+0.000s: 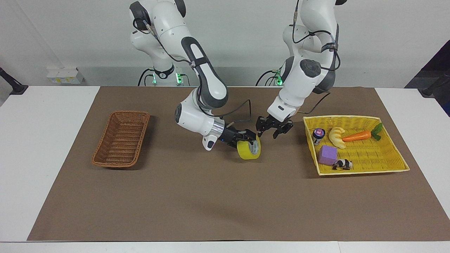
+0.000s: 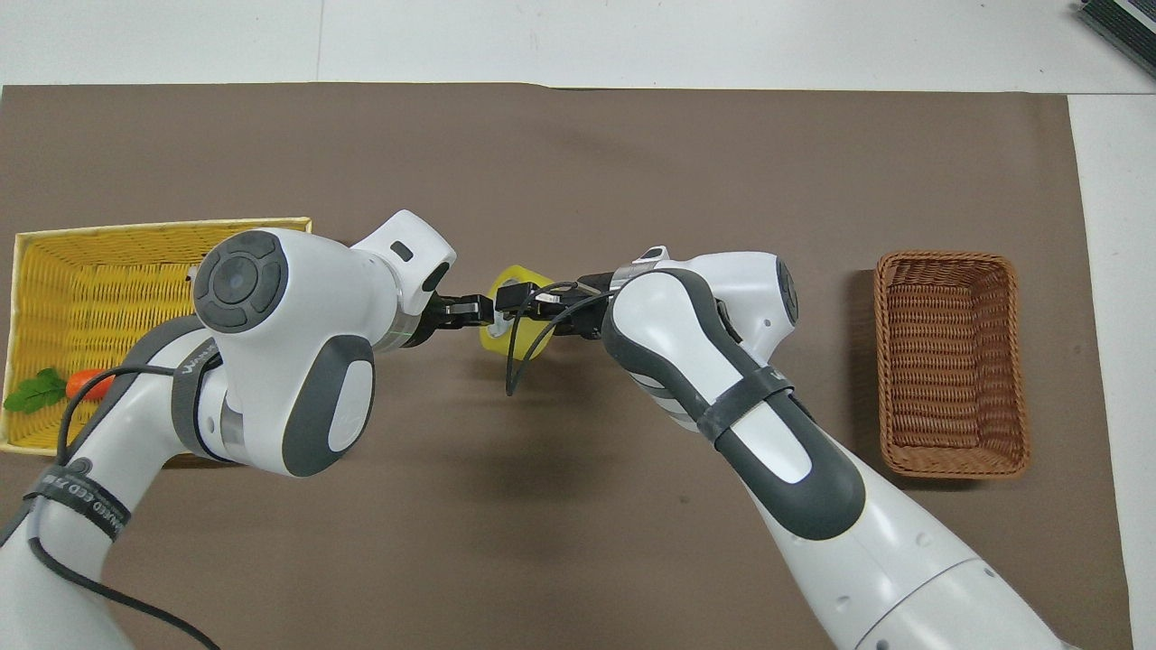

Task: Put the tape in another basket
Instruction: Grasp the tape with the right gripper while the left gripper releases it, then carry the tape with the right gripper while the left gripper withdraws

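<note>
The yellow tape roll (image 1: 249,151) hangs on edge in my right gripper (image 1: 246,137), which is shut on its rim, over the middle of the brown mat. It also shows in the overhead view (image 2: 519,273), with the right gripper (image 2: 506,301) on it. My left gripper (image 1: 271,130) is open and empty, just beside the tape toward the yellow basket, apart from it; in the overhead view the left gripper (image 2: 470,309) is close to the roll. The dark brown wicker basket (image 1: 121,138) (image 2: 950,361) stands empty toward the right arm's end of the table.
The yellow woven basket (image 1: 355,118) (image 2: 36,271) stands toward the left arm's end. It holds a carrot (image 1: 360,135), a croissant (image 1: 336,137), a purple block (image 1: 327,154), a small jar (image 1: 318,135) and a toy cow (image 1: 342,164).
</note>
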### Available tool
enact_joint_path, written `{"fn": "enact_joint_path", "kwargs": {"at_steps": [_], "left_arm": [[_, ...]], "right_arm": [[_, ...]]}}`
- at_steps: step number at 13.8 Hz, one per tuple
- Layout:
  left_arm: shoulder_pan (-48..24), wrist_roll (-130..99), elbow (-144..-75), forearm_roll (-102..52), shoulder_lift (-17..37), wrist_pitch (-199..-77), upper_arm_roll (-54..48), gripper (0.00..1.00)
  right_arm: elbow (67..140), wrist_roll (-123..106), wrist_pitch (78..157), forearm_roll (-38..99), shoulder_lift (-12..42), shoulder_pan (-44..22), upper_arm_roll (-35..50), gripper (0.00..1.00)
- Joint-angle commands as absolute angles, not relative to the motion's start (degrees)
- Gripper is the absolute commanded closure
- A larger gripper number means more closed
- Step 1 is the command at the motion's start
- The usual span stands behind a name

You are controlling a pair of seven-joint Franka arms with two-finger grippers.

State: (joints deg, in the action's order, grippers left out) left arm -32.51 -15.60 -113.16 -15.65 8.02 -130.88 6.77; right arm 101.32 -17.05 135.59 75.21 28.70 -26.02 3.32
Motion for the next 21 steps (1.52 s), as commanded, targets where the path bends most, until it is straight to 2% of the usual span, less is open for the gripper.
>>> {"fn": "enact_joint_path", "kwargs": {"at_steps": [1, 6, 10, 16, 21], "left_arm": [[-32.9, -14.9, -112.7, -16.3, 7.6, -131.4, 7.6, 0.00], [-32.4, -14.8, -111.2, -15.8, 8.3, -131.3, 8.2, 0.00], [-27.7, -10.2, -107.4, -12.8, 8.0, -128.7, 8.2, 0.00], [-22.3, -8.1, -97.3, -2.9, 7.3, -116.0, 8.3, 0.00], [-17.0, 0.0, -86.6, -1.7, 6.6, -100.9, 8.3, 0.00]], "right_arm": [[102.8, -19.1, 136.2, 75.8, 27.6, -25.8, 3.4, 1.00], [103.9, -18.3, 135.5, 73.8, 23.7, -24.6, 3.1, 1.00], [106.0, -15.8, 133.3, 70.2, 18.3, -20.8, 3.0, 1.00], [102.9, -6.5, 115.1, 46.6, 12.5, -8.2, 3.0, 1.00], [97.6, -7.0, 102.3, 33.3, 12.4, 2.0, 3.0, 1.00]]}}
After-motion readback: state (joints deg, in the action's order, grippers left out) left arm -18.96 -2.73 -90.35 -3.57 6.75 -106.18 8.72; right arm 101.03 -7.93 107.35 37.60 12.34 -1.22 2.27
